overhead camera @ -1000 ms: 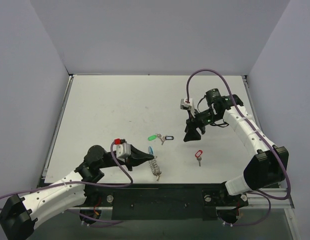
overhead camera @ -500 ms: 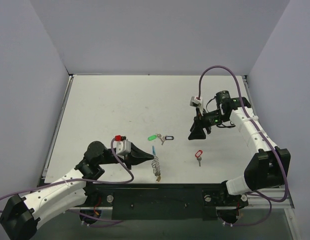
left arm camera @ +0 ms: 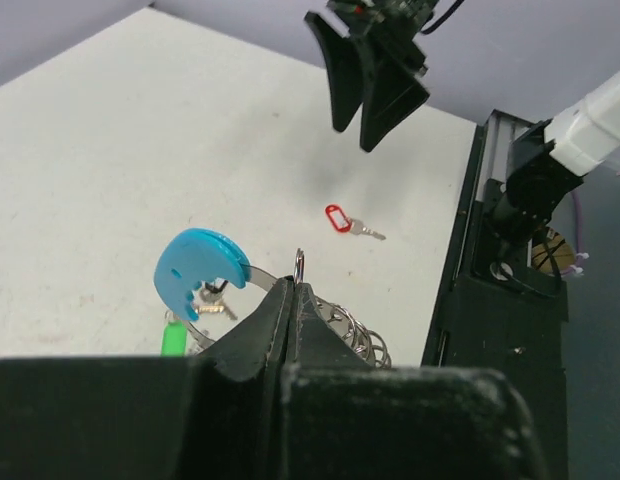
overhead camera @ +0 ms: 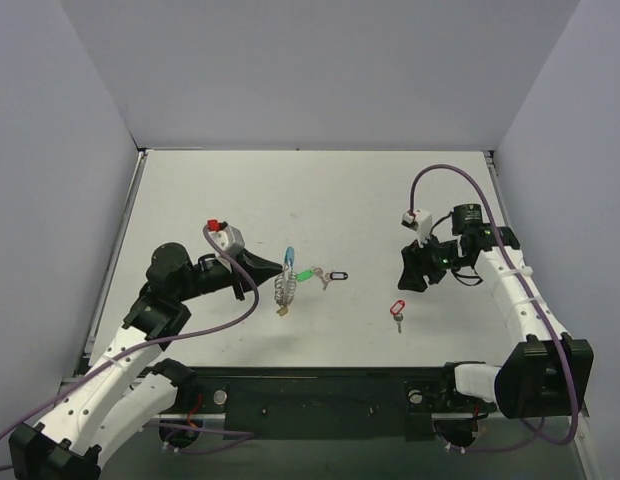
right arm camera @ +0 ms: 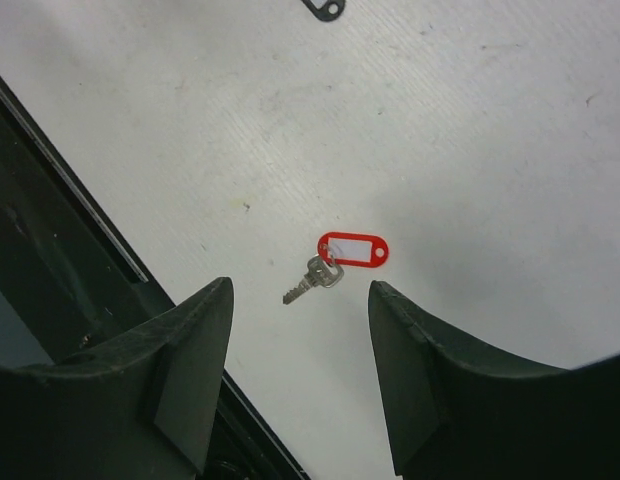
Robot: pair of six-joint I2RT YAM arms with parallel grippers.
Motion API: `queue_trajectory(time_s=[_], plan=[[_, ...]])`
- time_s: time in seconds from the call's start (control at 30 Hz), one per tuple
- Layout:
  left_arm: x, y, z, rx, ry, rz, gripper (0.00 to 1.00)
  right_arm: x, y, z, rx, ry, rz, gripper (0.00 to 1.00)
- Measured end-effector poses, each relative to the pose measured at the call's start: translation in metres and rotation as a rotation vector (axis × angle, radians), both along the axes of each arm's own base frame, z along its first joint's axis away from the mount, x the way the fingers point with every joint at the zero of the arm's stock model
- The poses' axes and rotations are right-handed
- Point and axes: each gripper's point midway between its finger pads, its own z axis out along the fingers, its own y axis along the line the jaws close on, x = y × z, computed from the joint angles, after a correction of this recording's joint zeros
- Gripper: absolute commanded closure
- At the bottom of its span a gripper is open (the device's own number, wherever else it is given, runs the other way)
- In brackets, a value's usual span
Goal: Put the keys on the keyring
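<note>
My left gripper [overhead camera: 282, 268] is shut on the keyring [overhead camera: 285, 280], held above the table with its light-blue tag [left arm camera: 195, 272] up and the chain of rings [left arm camera: 355, 335] hanging. The green-tagged key [overhead camera: 305, 274] and black-tagged key [overhead camera: 335, 275] lie just right of it; the green tag [left arm camera: 174, 337] shows under the ring. The red-tagged key [overhead camera: 396, 310] lies alone toward the front right and shows in the right wrist view [right arm camera: 342, 258]. My right gripper [overhead camera: 408, 273] is open, hovering up and right of the red key.
The black front rail [overhead camera: 320, 385] runs along the near table edge. White walls enclose the table. The right arm's purple cable [overhead camera: 430, 175] loops above its wrist.
My left gripper lifted the keyring higher and carried it back and slightly left, beside the green key. My right gripper swung right and toward the front, nearer the red key.
</note>
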Motion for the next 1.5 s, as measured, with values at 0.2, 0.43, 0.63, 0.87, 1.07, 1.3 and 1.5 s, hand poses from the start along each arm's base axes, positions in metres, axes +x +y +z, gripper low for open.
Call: queue_trajectory(time_s=[0.2,0.43,0.63,0.87,1.07,1.3,1.5], plan=[[0.004,0.010,-0.028,0.085,0.079,0.054,1.00,-0.006,-0.012,-0.015,-0.062,0.010,0.074,0.49],[-0.001,0.021,-0.027,0.110,0.038,0.092,1.00,-0.035,-0.018,-0.042,-0.113,0.022,0.451,0.49],[0.000,0.024,-0.030,0.128,0.030,0.109,1.00,-0.022,-0.014,-0.046,-0.187,-0.058,0.542,0.47],[0.003,0.027,-0.034,0.146,0.029,0.132,1.00,-0.007,-0.006,-0.034,-0.165,-0.082,0.441,0.30],[0.004,0.028,-0.034,0.149,0.027,0.139,1.00,0.017,-0.012,-0.020,-0.205,-0.080,0.238,0.20],[0.006,0.029,-0.035,0.153,0.031,0.152,1.00,0.061,-0.029,0.009,-0.195,-0.169,-0.116,0.01],[0.008,0.031,-0.037,0.158,0.035,0.165,1.00,0.106,-0.062,0.019,-0.160,-0.143,-0.447,0.01]])
